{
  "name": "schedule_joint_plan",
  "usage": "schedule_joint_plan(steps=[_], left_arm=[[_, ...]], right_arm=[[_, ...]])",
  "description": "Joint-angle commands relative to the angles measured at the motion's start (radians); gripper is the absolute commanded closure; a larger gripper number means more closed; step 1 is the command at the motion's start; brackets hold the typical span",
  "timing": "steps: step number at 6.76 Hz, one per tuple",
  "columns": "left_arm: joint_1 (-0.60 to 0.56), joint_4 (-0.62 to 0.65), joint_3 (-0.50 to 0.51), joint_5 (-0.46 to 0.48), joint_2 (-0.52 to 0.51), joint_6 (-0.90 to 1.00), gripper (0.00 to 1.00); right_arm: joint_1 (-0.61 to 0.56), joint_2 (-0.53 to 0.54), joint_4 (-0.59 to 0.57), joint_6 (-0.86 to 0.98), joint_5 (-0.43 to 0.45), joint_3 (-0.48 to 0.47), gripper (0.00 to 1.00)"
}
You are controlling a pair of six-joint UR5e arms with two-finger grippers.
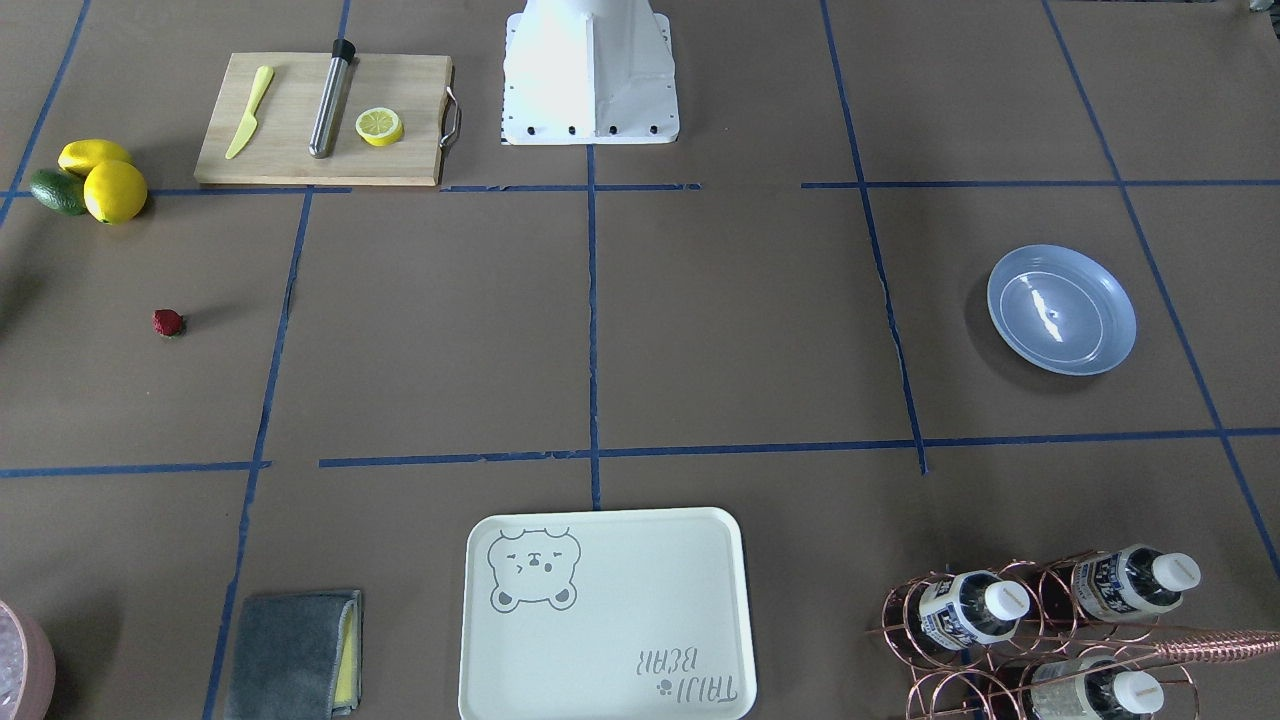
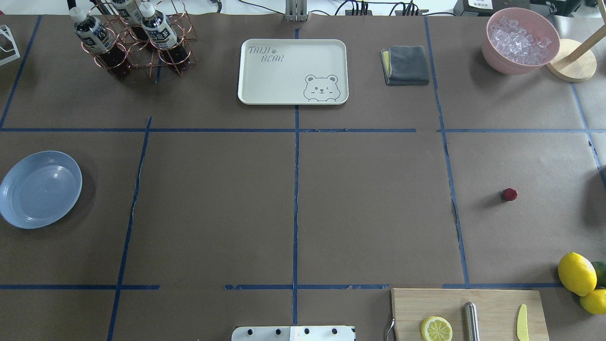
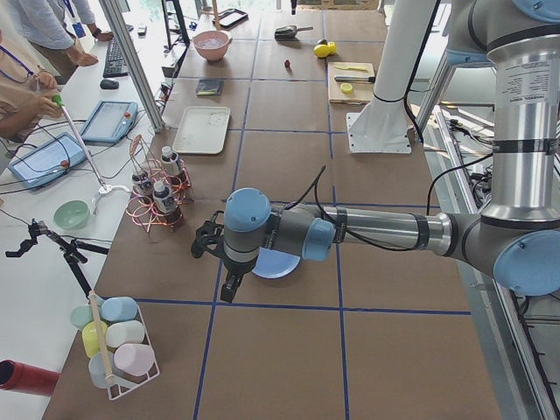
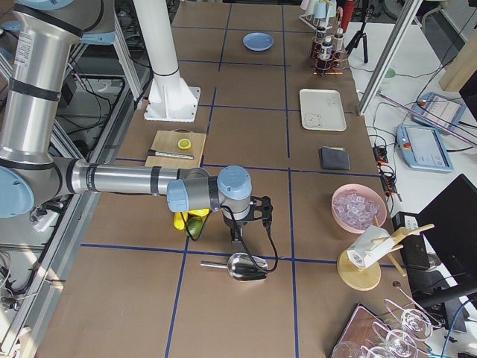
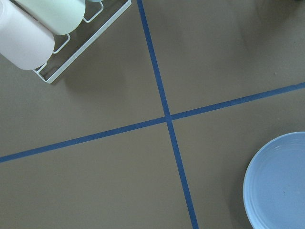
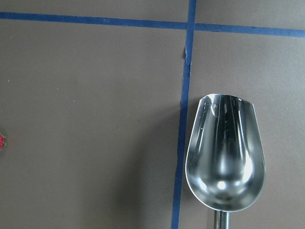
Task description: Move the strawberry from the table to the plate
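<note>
Brown table (image 2: 369, 208) bears strawberry (image 2: 510, 194), well apart from plate (image 2: 40, 189).

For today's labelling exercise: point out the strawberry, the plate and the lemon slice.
strawberry (image 1: 168, 322), front-facing view, red body.
plate (image 1: 1062, 309), front-facing view, bare centre.
lemon slice (image 1: 380, 126), front-facing view, cut face.

Bright even light, soft shadows, glare on plate (image 1: 1062, 310), sharp focus
</note>
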State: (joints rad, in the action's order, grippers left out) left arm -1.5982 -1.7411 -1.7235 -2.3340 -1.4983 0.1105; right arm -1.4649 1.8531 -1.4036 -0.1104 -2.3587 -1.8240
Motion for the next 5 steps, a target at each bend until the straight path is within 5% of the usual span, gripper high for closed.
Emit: schedule_joint_plan(steps=[1,5], left_arm=[[0.000,-0.073,-0.034,-0.001,0.053,0.128,0.00],[0.003,-0.095,-0.007,-0.001,0.064,0.172,0.00]], right_arm=[[0.000,-0.002,0.000,0.001,0.001,0.002,0.00],[0.000,-0.008,0.000,0.009,0.001,0.005,0.00]])
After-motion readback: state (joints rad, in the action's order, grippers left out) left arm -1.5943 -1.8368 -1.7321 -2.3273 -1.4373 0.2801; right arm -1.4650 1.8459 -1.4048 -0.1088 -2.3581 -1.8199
